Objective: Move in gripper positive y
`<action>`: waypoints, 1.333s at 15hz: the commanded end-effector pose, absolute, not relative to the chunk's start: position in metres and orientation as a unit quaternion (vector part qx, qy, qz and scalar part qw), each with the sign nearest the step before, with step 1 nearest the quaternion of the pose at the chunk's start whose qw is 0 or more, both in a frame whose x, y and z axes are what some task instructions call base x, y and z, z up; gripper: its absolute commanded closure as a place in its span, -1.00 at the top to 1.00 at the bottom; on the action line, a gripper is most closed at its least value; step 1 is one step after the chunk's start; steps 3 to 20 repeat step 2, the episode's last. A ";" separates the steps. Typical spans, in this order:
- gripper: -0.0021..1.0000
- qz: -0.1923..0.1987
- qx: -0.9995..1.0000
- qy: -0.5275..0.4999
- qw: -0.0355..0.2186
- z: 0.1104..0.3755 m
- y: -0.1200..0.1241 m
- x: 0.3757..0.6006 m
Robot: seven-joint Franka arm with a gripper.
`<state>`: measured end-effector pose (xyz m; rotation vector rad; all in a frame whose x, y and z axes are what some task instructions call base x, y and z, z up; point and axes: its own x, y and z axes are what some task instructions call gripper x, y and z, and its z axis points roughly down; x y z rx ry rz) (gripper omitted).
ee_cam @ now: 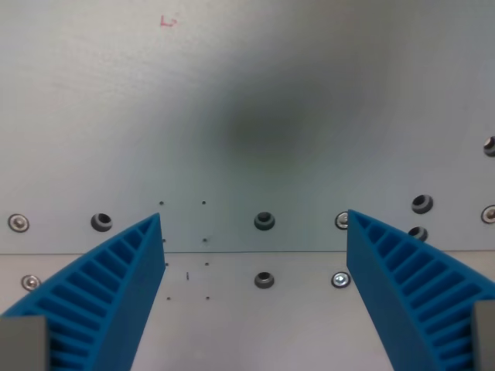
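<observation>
The gripper (254, 224), with two bright blue ribbed plastic fingers (108, 286) rising from the lower left and lower right corners of the frame, stands wide apart with nothing between its tips. Beneath it lies the pale grey, matt metal counter (255, 93), its two flat plates meeting at a thin seam across the lower third of the frame. Round screws and dark bolt holes (264, 221) line that seam, and a small red mark (168, 21) sits at upper left.

Tool (254, 220) fingers (116, 286) blue, ribbed; plate (255, 100) pale grey; mark (168, 21) red.
</observation>
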<state>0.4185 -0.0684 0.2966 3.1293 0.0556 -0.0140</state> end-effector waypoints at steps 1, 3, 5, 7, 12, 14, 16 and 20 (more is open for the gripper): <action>1.00 -0.004 1.000 0.027 0.003 0.298 -0.085 0.424; 1.00 -0.004 1.000 0.027 0.003 0.298 -0.090 0.425; 1.00 -0.004 1.000 0.027 0.003 0.298 -0.090 0.425; 1.00 -0.004 1.000 0.027 0.003 0.298 -0.090 0.425; 1.00 -0.004 1.000 0.027 0.003 0.298 -0.090 0.425; 1.00 -0.004 1.000 0.027 0.003 0.298 -0.090 0.425; 1.00 -0.004 1.000 0.027 0.003 0.298 -0.090 0.425; 1.00 -0.004 1.000 0.027 0.003 0.298 -0.090 0.425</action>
